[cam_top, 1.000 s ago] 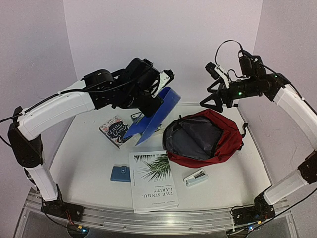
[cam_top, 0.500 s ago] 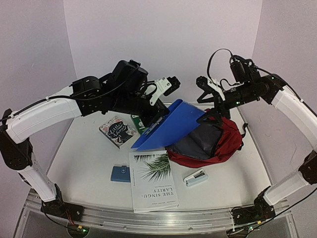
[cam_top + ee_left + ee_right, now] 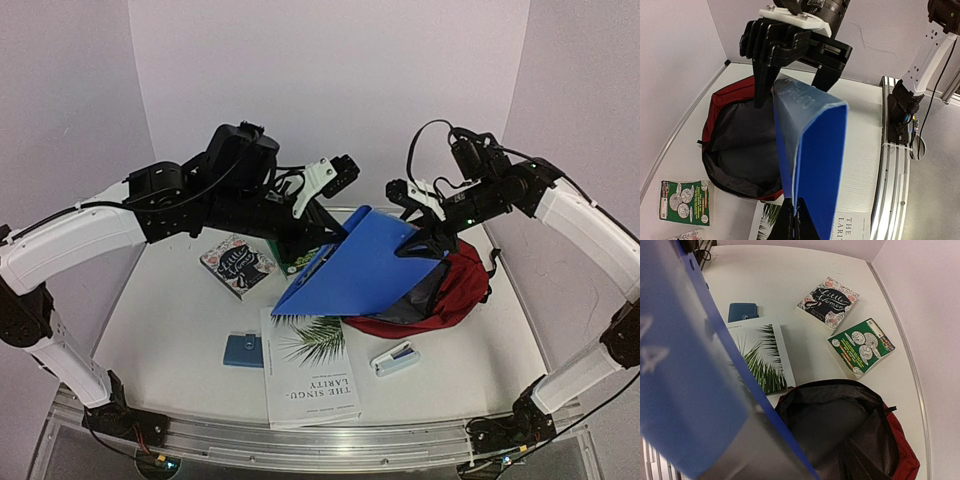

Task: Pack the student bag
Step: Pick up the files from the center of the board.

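Observation:
The student bag (image 3: 468, 282) is dark red and lies open at the right, its grey lining (image 3: 740, 145) facing up; the right wrist view looks down into the bag (image 3: 840, 425). A blue folder (image 3: 360, 265) hangs tilted over the bag's mouth. My left gripper (image 3: 308, 250) is shut on the folder's near edge (image 3: 815, 160), fingertips pinched together at the left gripper (image 3: 795, 220). My right gripper (image 3: 420, 240) sits at the folder's far end, its jaws apart on either side of the spread flaps, seen as the right gripper (image 3: 792, 82). The folder (image 3: 685, 390) fills the left of the right wrist view and hides those fingers.
A white palm-leaf book (image 3: 310, 365) lies in front of the bag. A blue wallet (image 3: 243, 350) is left of it, a stapler (image 3: 395, 358) right of it. A "Little Women" book (image 3: 237, 265) and a green book (image 3: 861, 346) lie at the back left. Walls close three sides.
My left arm carried the blue folder rightward and laid it flatter over the bag. My right gripper came down and left to the folder's far end, and its jaws narrowed.

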`<state>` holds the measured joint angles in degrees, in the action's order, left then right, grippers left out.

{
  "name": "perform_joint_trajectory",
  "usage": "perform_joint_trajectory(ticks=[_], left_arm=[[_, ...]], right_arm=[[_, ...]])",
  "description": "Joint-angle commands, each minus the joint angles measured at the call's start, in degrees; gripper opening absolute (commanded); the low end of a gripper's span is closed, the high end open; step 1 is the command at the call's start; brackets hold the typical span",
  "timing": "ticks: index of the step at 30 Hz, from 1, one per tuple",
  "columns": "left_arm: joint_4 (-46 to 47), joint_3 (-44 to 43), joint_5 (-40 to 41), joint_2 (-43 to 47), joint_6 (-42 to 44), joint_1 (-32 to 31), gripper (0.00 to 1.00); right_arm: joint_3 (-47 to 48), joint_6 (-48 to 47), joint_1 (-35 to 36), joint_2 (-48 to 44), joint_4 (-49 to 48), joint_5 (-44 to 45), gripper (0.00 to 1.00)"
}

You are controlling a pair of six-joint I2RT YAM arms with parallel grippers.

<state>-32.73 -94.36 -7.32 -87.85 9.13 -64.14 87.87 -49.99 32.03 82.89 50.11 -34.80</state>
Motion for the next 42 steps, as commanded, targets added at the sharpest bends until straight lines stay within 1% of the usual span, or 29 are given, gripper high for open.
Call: perform_joint_trajectory(ticks=[1, 6, 7, 8, 9, 10, 13, 14, 15, 18, 22, 26, 28, 30, 33, 35, 37, 40, 42], left_arm=[[8.78, 2.24, -0.80, 6.90, -0.55, -0.02, 0.00], [10.45, 4.66, 1.07, 8.22, -2.35, -0.01, 0.01], [10.76, 4.90, 2.28, 8.28, -2.96, 0.01, 0.06], [10.92, 5.01, 4.19, 8.23, -4.10, 0.00, 0.21], [10.85, 4.92, 6.47, 8.22, -5.17, 0.06, 0.40], [10.80, 4.82, 9.06, 8.23, -6.62, 0.07, 0.54], [10.82, 4.22, 14.90, 9.01, -11.89, 0.33, 0.82], [11.12, 4.26, 16.02, 9.45, -13.48, 0.77, 0.95], [11.27, 4.15, 17.30, 9.90, -15.51, 1.21, 0.99], [8.86, 2.96, 20.20, 10.60, -23.97, 3.86, 1.00], [6.27, 2.91, 20.55, 11.44, -33.41, 7.42, 1.00], [11.31, 7.91, 22.03, 15.30, -37.86, 7.63, 1.00], [14.92, 11.30, 23.09, 17.79, -41.38, 7.76, 1.00], [17.83, 13.24, 22.78, 19.27, -44.02, 7.88, 1.00], [17.20, 13.12, 23.27, 18.59, -48.00, 8.18, 1.00], [17.35, 13.07, 22.17, 17.95, -49.56, 8.61, 1.00], [18.26, 13.51, 20.80, 17.26, -52.13, 9.40, 1.00], [20.95, 14.43, 14.03, 15.73, -55.74, 11.70, 1.00], [23.62, 14.57, 7.55, 14.02, -57.37, 13.50, 1.00]], right_arm=[[-2.31, -1.26, 0.10, -1.69, -0.80, 2.11, 0.45], [-0.69, -0.60, 0.05, -3.07, -0.81, 2.71, 0.16], [0.03, -0.22, 0.05, -3.15, -0.81, 2.99, 0.10], [0.61, 0.12, 0.05, -3.19, -0.81, 3.51, 0.05], [1.37, 0.31, 0.05, -3.35, -0.81, 4.20, 0.02], [1.88, 0.32, 0.05, -3.56, -0.81, 4.97, 0.00], [3.99, 0.10, 0.05, -4.12, -1.04, 8.11, 0.00], [4.57, -0.19, 0.08, -4.19, -1.06, 9.51, 0.00], [5.47, -0.37, 0.07, -4.22, -1.21, 10.94, 0.00], [8.86, -0.39, 0.05, -4.23, -1.88, 14.53, 0.00], [13.75, 1.30, 0.06, -4.37, -3.52, 17.23, 0.00], [13.92, 2.09, 0.06, -5.34, -7.44, 21.44, 0.00], [11.82, 2.07, 0.08, -5.97, -11.57, 26.11, 0.00], [8.55, 0.60, 0.12, -6.32, -17.06, 31.35, 0.00], [1.77, -8.19, 0.14, -7.17, -27.77, 41.96, 0.00], [-6.16, -15.66, 0.16, -9.01, -42.61, 47.26, 0.00], [-12.94, -24.22, 0.14, -10.63, -57.16, 49.23, 0.00], [-18.77, -29.93, 0.28, -12.56, -68.12, 47.74, 0.00], [-22.48, -33.18, 0.52, -14.31, -74.62, 45.47, 0.00]])
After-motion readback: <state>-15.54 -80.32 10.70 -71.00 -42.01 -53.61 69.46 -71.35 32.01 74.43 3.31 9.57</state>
